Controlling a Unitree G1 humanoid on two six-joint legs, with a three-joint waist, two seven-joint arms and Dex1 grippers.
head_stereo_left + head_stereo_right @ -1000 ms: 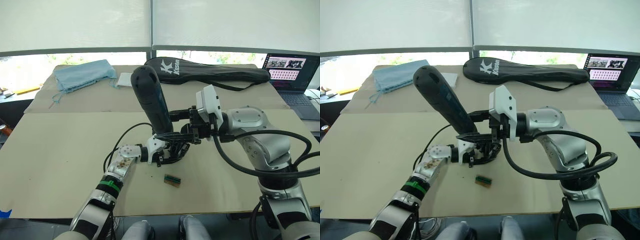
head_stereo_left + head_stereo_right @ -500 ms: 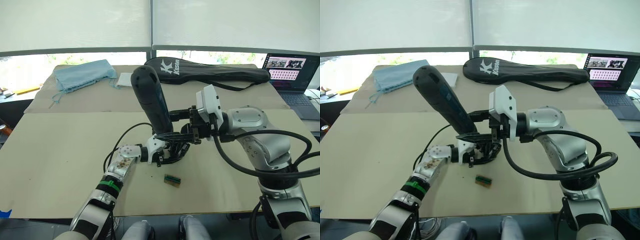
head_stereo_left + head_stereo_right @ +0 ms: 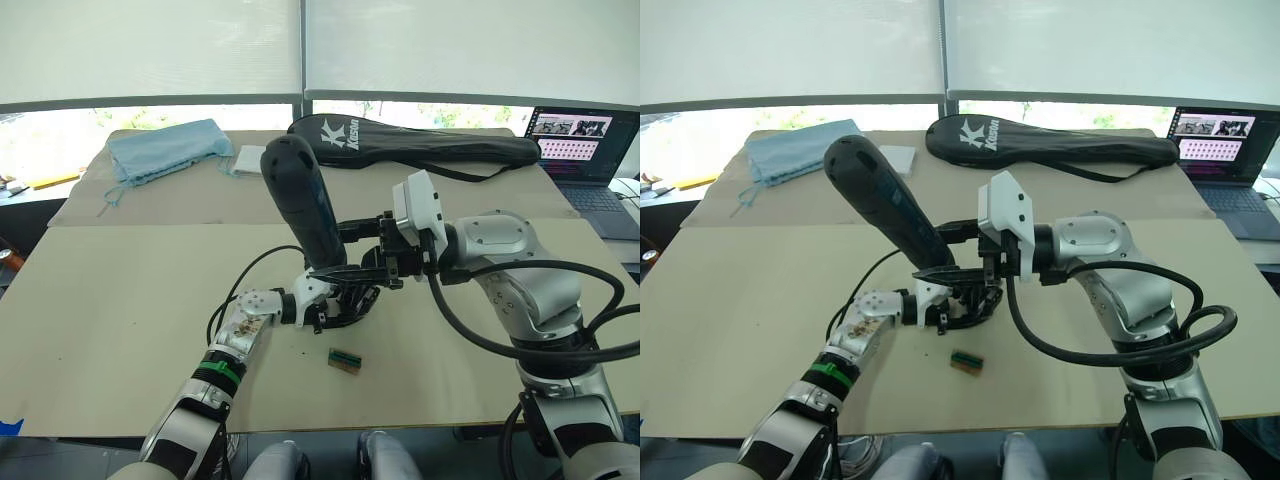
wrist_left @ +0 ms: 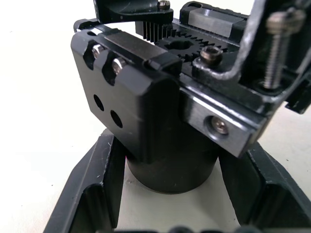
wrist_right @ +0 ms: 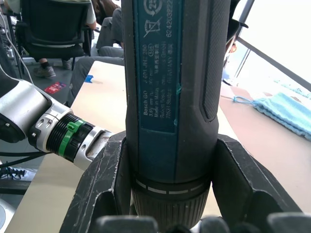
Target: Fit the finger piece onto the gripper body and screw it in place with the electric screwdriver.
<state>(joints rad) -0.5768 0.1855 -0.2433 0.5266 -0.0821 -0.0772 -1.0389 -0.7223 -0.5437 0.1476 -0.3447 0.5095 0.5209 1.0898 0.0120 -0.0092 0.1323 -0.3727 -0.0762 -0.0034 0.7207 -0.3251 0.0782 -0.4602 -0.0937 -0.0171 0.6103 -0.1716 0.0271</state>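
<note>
Your right gripper (image 3: pixel 372 262) has its fingers clenched around the lower barrel of the electric screwdriver (image 3: pixel 303 205), which leans with its rounded top toward the far left and its tip down at the gripper body (image 3: pixel 345 303). Your left gripper (image 3: pixel 330 308) clamps that body's cylindrical end between both fingers (image 4: pixel 92 187), mid-bench (image 3: pixel 120 300). A small green-topped block (image 3: pixel 344 359) lies just in front.
</note>
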